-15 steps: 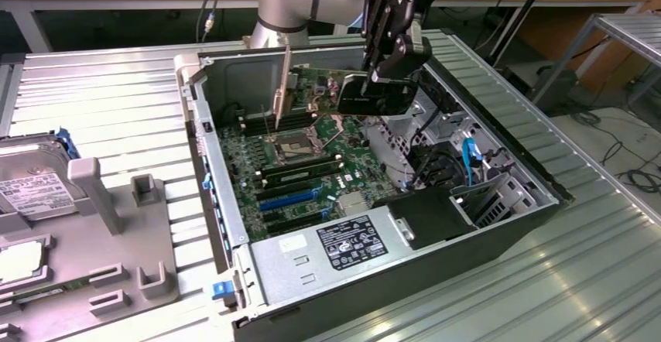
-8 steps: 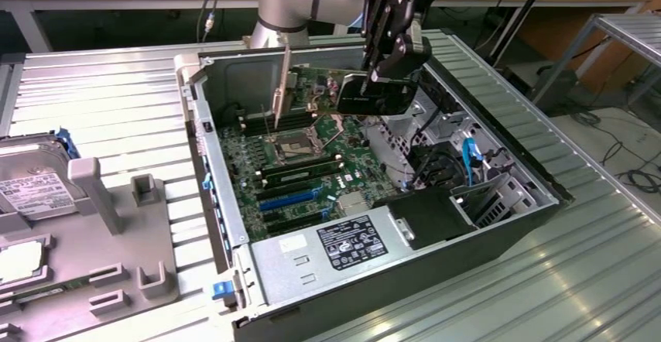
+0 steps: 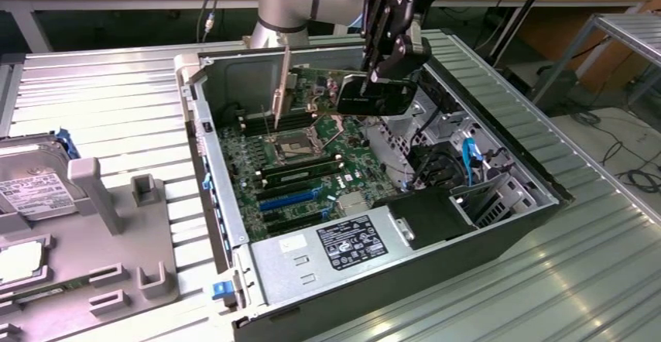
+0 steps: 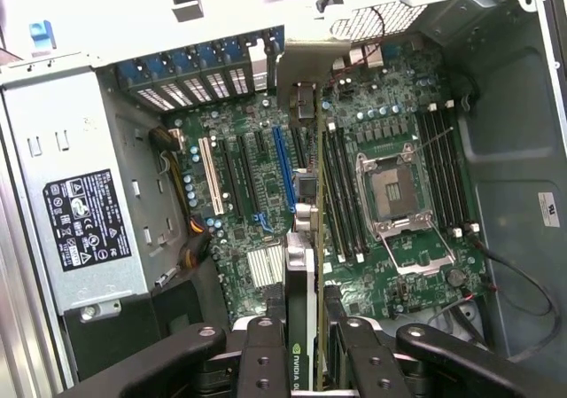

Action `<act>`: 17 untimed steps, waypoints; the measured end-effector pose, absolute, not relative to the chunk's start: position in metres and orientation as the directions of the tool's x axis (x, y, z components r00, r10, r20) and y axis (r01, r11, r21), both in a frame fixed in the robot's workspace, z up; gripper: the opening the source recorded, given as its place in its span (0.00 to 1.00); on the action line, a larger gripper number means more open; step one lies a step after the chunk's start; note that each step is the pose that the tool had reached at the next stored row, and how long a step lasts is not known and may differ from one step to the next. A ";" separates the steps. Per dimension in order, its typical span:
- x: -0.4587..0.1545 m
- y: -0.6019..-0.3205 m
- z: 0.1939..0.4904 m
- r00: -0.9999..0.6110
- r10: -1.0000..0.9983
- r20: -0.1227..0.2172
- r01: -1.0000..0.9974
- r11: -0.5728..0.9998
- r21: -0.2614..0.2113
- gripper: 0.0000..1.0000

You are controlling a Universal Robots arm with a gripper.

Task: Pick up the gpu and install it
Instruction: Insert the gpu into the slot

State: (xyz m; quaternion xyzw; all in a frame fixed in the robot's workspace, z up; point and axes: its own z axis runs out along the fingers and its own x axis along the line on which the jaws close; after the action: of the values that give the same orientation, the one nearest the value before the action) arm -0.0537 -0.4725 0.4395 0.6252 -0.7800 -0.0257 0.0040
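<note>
- Ribbed metal tabletop (image 3: 578, 280) carries everything, with its near corner closest in the exterior view
- An open computer case (image 3: 413, 280) lies on its side on it, its interior facing up
- On the exterior view's left, a grey holder tray (image 3: 114, 234) sits beside the case, and a silver hard drive (image 3: 31, 179) with a white label lies at its far-left edge
- The green motherboard (image 3: 299, 164) covers the case floor, and its bare processor socket (image 4: 394, 190) sits between rows of memory slots
- A silver power supply (image 3: 309, 253) with a black label fills the case's near end
- The robot arm (image 3: 289, 1) reaches down from the far side over the case
- The gpu (image 3: 377, 94) hangs on edge above the motherboard, its silver bracket (image 3: 282, 87) pointing towards the case's back wall; from the wrist it lines up between a blue slot (image 4: 283, 167) and the memory slots
- The pincer (image 4: 306, 345) is clamped on the gpu's black end, one finger on each face
</note>
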 end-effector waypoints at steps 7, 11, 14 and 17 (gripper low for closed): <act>-0.054 -0.472 0.439 -0.144 -0.989 -0.026 -0.989 0.143 0.045 0.27; -0.054 -0.472 0.440 -0.090 -0.996 -0.026 -0.995 0.089 0.045 0.27; -0.054 -0.472 0.440 -0.089 -0.996 -0.026 -0.995 0.088 0.045 0.27; -0.054 -0.472 0.439 -0.089 -0.996 -0.026 -0.995 0.087 0.043 0.27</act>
State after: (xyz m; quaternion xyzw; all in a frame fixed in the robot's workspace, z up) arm -0.0536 -0.4724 0.4390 0.6750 -0.7373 -0.0246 0.0048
